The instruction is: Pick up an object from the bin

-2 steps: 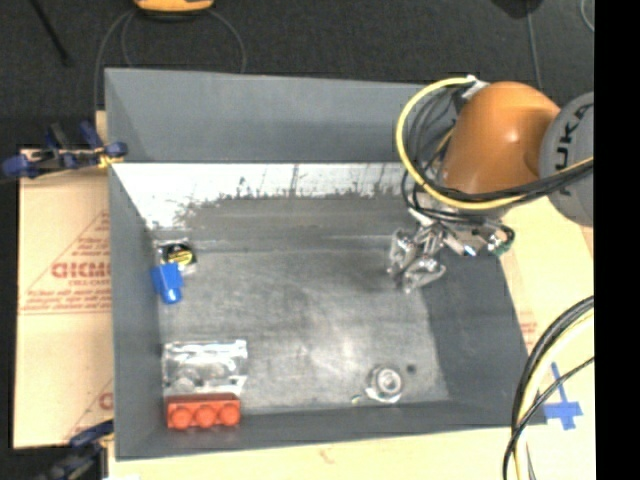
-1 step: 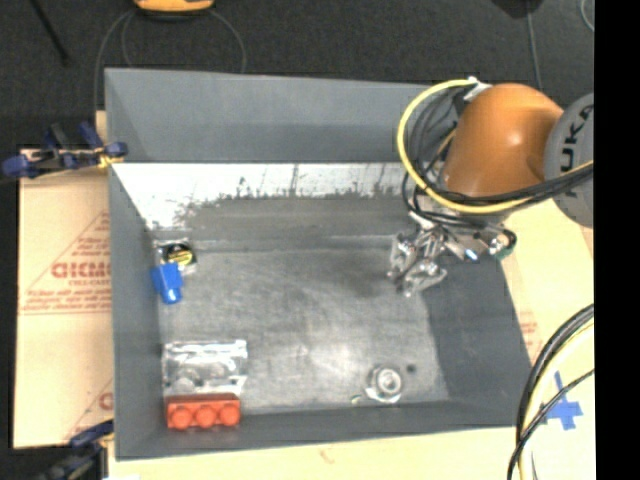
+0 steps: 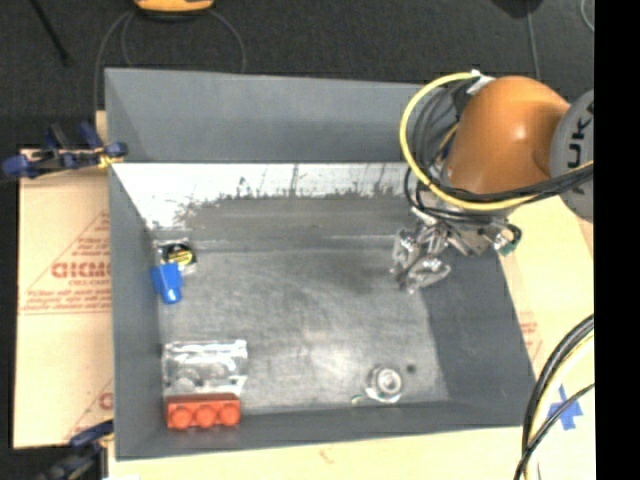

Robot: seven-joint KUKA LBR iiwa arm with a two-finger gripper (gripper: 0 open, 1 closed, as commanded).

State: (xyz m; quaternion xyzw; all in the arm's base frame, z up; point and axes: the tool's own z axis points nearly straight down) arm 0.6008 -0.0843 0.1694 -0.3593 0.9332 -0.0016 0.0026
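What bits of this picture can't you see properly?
- The gripper: camera view, its top hidden under the arm's orange cover; too blurred to tell if it holds anything.
- The clear packet, front left: contents too blurred to tell.
- The small shiny round thing, front right: too small to name.
- The yellow-and-black bit by the blue piece, left: too small to name.

blue tube (image 3: 167, 283) left, clear box (image 3: 205, 362), orange block (image 3: 203, 413) front-left, silvery ring (image 3: 385, 382) front
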